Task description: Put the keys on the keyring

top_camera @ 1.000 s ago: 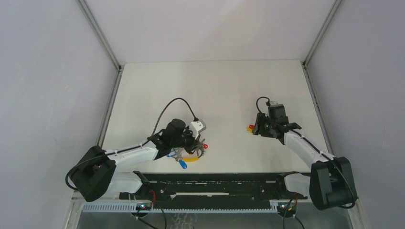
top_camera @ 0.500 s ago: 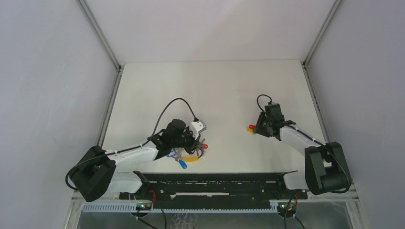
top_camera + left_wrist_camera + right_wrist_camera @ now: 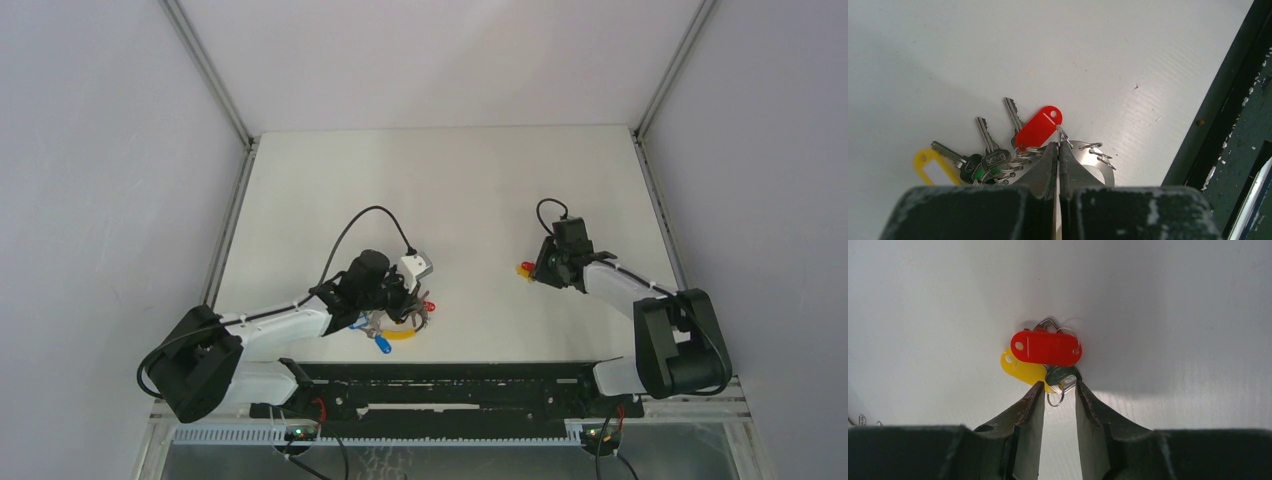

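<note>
On the near left of the desk (image 3: 450, 180), the left fingers (image 3: 1050, 155) are pressed tight together, pinching a thin wire loop of the keyring (image 3: 1095, 162), which lies flat right at their tips. From it fan three silver blades, all pointing away from the fingers and slightly to the left in the wrist view, along with one red tag (image 3: 1039, 127), whose long axis slants the other way, and one yellow tag (image 3: 934, 167) at the far left of the bunch (the top view also shows one blue head (image 3: 383, 345) at its near edge). Well apart, on the right of the desk, lie the keys (image 3: 524, 267), carrying two tags: one red (image 3: 1047, 347), its long axis crosswise to the fingers, overlapping one yellow (image 3: 1023, 370) that slants out from beneath it. The right fingers (image 3: 1040, 392) stand narrowly parted, their tips either side of one silver key head (image 3: 1063, 376); whether they touch it I cannot tell.
</note>
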Tool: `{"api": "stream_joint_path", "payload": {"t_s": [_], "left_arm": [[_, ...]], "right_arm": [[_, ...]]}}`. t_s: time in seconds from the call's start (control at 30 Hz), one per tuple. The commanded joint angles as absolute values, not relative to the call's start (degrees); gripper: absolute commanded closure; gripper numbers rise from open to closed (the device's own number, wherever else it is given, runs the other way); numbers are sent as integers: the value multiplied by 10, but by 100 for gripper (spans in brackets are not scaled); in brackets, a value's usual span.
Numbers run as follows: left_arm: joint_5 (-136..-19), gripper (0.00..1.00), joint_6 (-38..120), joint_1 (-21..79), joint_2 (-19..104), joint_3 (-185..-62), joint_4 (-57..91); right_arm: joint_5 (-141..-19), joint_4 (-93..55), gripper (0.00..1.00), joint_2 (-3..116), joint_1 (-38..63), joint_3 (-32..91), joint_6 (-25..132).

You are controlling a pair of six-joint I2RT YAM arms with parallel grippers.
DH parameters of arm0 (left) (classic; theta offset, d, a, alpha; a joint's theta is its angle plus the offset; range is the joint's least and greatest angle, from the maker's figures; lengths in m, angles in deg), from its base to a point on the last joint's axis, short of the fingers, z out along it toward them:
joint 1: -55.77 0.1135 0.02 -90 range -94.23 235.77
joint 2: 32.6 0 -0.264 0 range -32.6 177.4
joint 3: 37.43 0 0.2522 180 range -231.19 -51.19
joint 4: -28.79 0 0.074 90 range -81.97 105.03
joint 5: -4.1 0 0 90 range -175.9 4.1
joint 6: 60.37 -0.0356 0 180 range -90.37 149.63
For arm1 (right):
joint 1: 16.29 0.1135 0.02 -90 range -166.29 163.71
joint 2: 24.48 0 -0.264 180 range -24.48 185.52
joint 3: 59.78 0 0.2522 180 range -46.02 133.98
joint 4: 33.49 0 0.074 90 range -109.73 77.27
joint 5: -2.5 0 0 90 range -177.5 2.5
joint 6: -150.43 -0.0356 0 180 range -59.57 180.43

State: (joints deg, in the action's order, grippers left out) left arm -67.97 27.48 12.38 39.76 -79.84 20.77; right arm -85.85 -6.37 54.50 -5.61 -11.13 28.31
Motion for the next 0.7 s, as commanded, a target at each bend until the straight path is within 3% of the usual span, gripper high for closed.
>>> {"api": "stream_joint_path", "payload": {"t_s": [0.0,0.67], "left_arm": [[-684,100,264,118,395,-836,213],[-691,100,263,114,390,-835,208]], "right_arm": [[-847,-85,71,556,-58,-92,291],[-844,-32,75,621,91,9,359]]}}
